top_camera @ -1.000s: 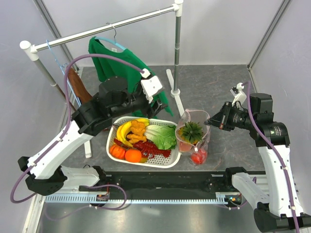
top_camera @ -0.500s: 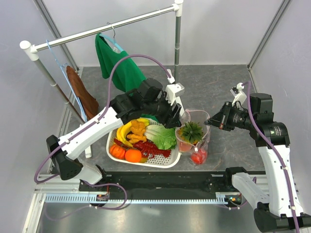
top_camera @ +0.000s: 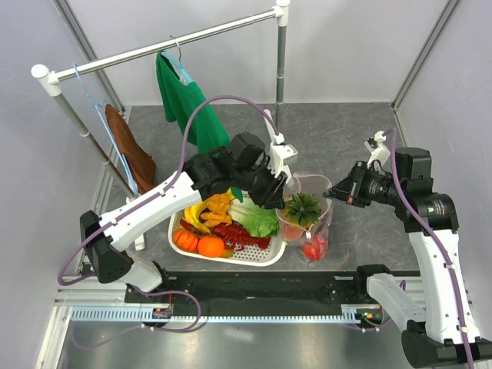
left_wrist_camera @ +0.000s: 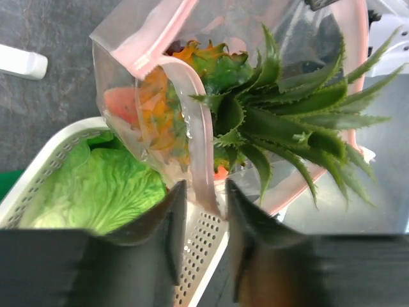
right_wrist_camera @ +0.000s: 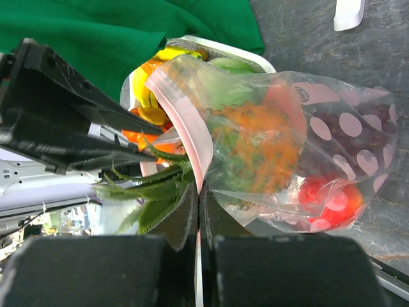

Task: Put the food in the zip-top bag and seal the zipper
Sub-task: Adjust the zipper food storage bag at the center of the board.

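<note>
The left end effector (left_wrist_camera: 203, 195) is narrowly parted, its jaws either side of the zipper (left_wrist_camera: 195, 128) on the lip of the zip-top bag (right_wrist_camera: 332, 121), not yet pinching it. The right end effector (right_wrist_camera: 198, 201) is clamped on the bag's opposite lip. A pineapple (left_wrist_camera: 287, 121) and other food sit inside the bag, the pineapple's crown sticking out of the mouth. Beside the bag, the basket (top_camera: 269, 258) holds lettuce (top_camera: 257, 219) and bananas (top_camera: 194, 211), so filling looks partway done and the bag is unsealed.
</note>
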### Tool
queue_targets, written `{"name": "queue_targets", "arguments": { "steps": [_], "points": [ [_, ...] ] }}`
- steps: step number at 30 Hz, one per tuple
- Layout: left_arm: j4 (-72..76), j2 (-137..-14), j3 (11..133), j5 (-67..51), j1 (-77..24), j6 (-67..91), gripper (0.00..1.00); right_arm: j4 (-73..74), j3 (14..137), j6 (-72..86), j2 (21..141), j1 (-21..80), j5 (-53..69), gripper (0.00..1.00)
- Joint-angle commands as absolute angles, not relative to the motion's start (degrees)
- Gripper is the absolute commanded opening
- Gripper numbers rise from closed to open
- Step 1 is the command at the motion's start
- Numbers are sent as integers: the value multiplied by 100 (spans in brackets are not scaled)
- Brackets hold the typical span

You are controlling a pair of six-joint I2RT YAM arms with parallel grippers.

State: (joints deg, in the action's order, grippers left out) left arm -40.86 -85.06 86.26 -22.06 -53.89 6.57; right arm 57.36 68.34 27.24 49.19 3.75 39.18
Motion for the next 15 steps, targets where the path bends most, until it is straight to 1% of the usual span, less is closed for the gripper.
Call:
{"name": "queue_targets", "arguments": {
  "steps": [1, 3, 4, 6, 9, 10, 13, 15],
  "points": [
    [-4324, -8692, 9183, -2493, -5432, 370, 15, 5607, 7197, 2769, 4878, 378, 3929, 0],
    [-4412, -8727, 9795, -2899, -5545, 64, 4, 5721, 7329, 2769, 4913, 378, 3920, 0],
    [-4430, -8736, 10017, -3057, -5615, 9, 2, 5774, 7539, 2769, 4948, 378, 3920, 0],
    [-4430, -8763, 10622, -3068, -5826, -420, 2, 5923, 7812, 2725, 5062, 378, 3920, 0],
    [-4395, -8876, 11161, -2717, -5915, -466, 2, 6116, 8601, 2593, 5220, 369, 3893, 0],
    [-4334, -8886, 11223, -2385, -5906, -457, 2, 6204, 8744, 2523, 5273, 378, 3867, 0],
    [-4123, -8825, 11136, -2085, -5915, -475, 2, 6713, 9376, 2023, 5580, 369, 3552, 0],
    [-4104, -8807, 10995, -2258, -5915, -474, 2, 7110, 9684, 1724, 5791, 369, 3261, 0]
  ]
}}
